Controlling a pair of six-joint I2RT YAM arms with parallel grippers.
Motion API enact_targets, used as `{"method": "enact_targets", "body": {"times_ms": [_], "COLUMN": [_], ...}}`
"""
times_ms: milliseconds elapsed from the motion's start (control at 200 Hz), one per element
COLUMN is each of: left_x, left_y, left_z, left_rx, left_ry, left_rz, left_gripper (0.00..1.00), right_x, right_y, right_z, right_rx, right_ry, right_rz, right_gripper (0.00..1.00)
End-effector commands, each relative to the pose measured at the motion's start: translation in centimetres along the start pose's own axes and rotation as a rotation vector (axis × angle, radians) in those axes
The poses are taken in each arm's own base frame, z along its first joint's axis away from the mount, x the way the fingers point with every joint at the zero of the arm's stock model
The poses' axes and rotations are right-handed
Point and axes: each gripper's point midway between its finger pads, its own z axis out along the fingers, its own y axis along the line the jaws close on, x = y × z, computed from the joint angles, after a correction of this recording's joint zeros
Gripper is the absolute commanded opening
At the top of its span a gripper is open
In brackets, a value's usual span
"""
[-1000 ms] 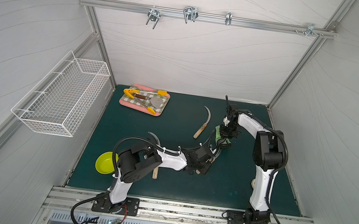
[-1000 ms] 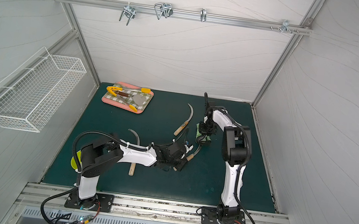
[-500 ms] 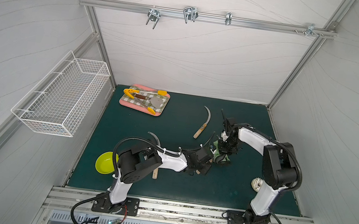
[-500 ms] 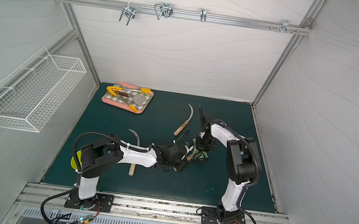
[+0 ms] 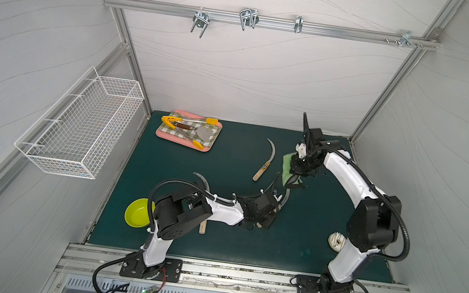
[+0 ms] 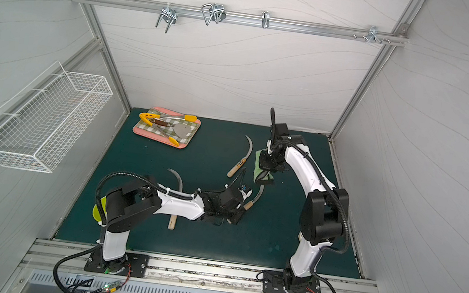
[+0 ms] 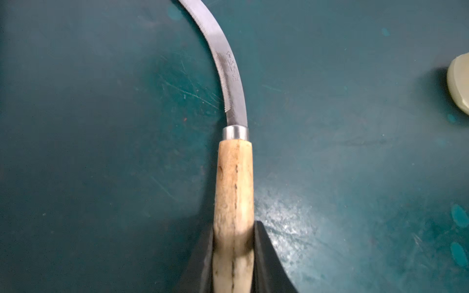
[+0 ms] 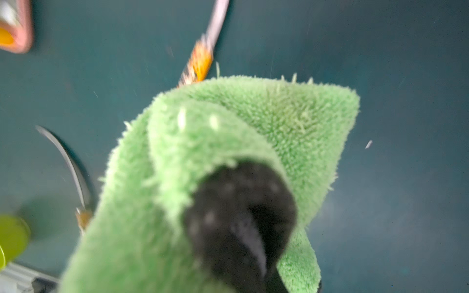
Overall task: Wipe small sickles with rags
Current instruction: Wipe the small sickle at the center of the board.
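Green rag [image 8: 253, 121], pinched in right gripper [image 5: 295, 177], back at blade's far end after sliding toward handle half second ago: one stroke done. Left gripper [image 7: 233, 236] clenched on sickle [image 7: 234, 182] handle, mid-mat [image 5: 305, 250]. Second sickle [image 5: 265, 165], third sickle [image 5: 203, 179] wait.

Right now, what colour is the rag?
The rag is fluffy light green, clearest in the right wrist view.

Three sickles [image 5: 266, 164] [image 5: 286, 196] [image 5: 203, 181] — one rag [image 5: 286, 168]

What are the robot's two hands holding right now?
Left gripper: shut, holding a sickle by its wooden handle.
Right gripper: shut, holding the green rag.
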Motion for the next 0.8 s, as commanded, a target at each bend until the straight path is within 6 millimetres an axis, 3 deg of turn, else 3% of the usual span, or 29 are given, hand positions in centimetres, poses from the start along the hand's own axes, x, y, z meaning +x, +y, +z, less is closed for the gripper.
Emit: {"method": "enact_targets", "body": {"times_ms": [0,150,345,575,795], "left_x": [4.2,4.4,4.4,4.1,4.0], "left_y": [2.1,2.2,2.2,2.3,2.7], "left_z": [1.7,1.9,2.0,1.8,1.5], "left_rx": [-0.077,-0.081,-0.082,-0.093,-0.113], "left_ry": [0.111,0.118,0.120,0.113,0.093], "left_rz": [0.000,0.003,0.004,0.005,0.001], "left_gripper": [0.00,0.00,0.00,0.00,0.00], "right_x": [0.5,0.3,3.2,7.8,13.8], "right_y": [-2.9,-4.2,-5.4,-5.7,-4.8], "right_z": [4.3,9.1,13.3,12.7,11.1], "right_rx": [0.091,0.111,0.126,0.170,0.193], "right_ry": [0.129,0.202,0.333,0.409,0.464], "right_rz": [0.002,0.008,0.009,0.002,-0.012], "right_gripper": [0.10,0.10,0.10,0.10,0.11]}}
